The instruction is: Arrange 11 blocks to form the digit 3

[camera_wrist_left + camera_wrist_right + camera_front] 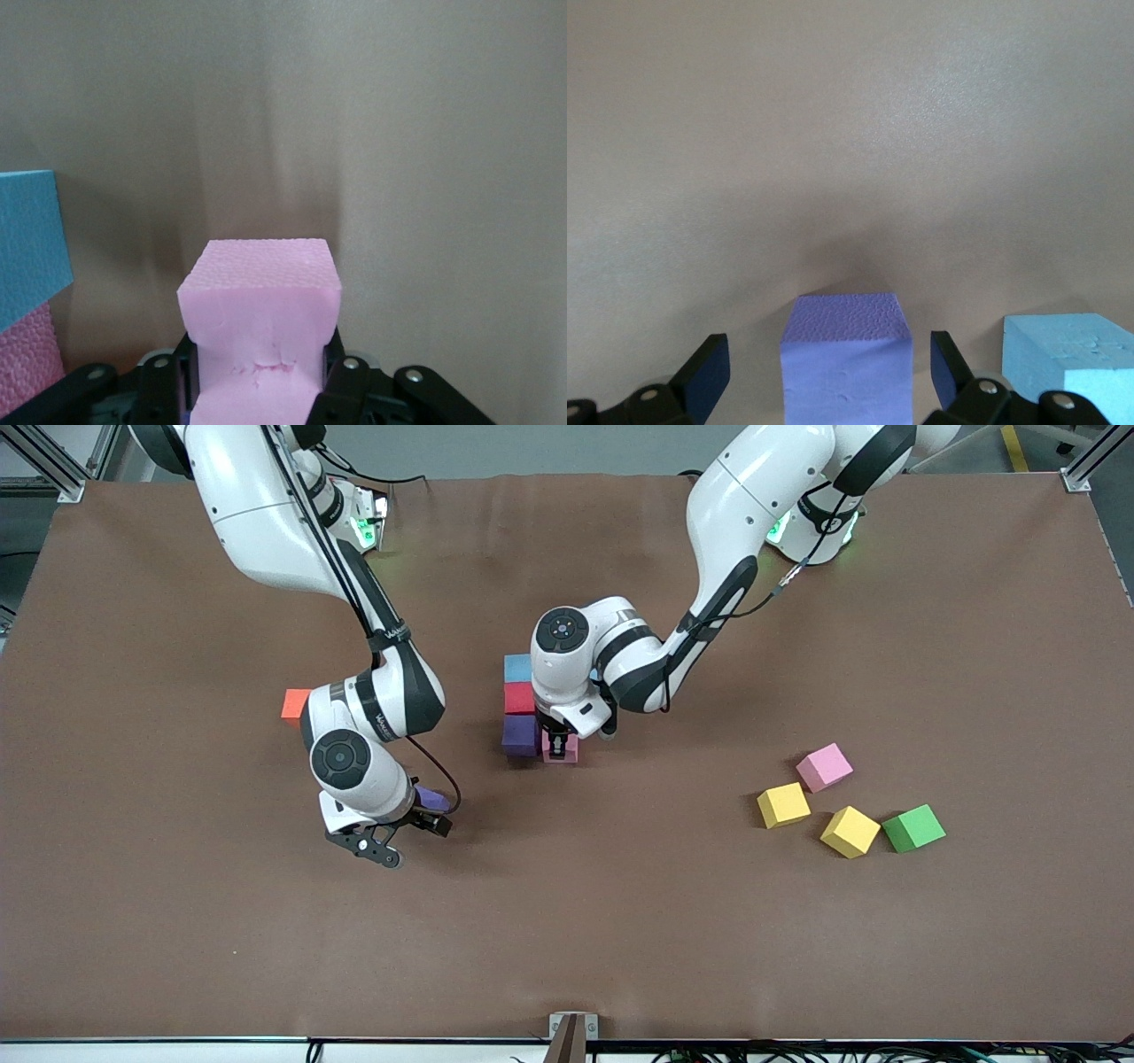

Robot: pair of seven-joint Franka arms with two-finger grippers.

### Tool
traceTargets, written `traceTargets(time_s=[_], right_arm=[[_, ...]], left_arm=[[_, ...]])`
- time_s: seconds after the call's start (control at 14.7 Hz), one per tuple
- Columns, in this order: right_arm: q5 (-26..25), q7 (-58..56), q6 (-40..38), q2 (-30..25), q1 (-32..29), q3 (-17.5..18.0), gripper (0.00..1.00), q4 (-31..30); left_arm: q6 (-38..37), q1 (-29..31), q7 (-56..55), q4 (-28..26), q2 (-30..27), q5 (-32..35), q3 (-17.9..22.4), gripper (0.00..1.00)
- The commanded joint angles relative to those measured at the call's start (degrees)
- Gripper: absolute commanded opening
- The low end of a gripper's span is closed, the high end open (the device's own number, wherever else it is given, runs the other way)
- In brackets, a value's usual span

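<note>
Frame centre: left end effector [558,742] clamps pink block [560,749] beside purple block [520,735]. Right end effector [403,841] wide open, empty. Digit 3 partly built.

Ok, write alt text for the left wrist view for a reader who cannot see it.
The left gripper is shut on a pink block, its black fingers squeezing the foam in at the sides over the brown table. At the picture's edge, a light blue block sits beside a red block.
</note>
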Motion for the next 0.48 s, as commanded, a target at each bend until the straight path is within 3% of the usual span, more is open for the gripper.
traceTargets(time_s=[0.0, 0.34, 0.41], right_arm=[[0.44, 1.05, 0.83, 0.56, -0.18, 0.28, 1.00, -0.71], [1.41, 1.40, 2.32, -0.41, 0.00, 0.45, 0.96, -4.93], [1.50, 1.57, 2.41, -0.84, 0.09, 0.45, 0.90, -5.28]], left_arm=[[0.44, -1.23, -0.03, 2.93, 3.29, -2.59, 0.23, 0.42], [0.44, -1.41, -0.03, 3.29, 3.29, -2.86, 0.14, 0.44], [0.44, -1.41, -0.03, 3.20, 3.29, -2.86, 0.14, 0.44]])
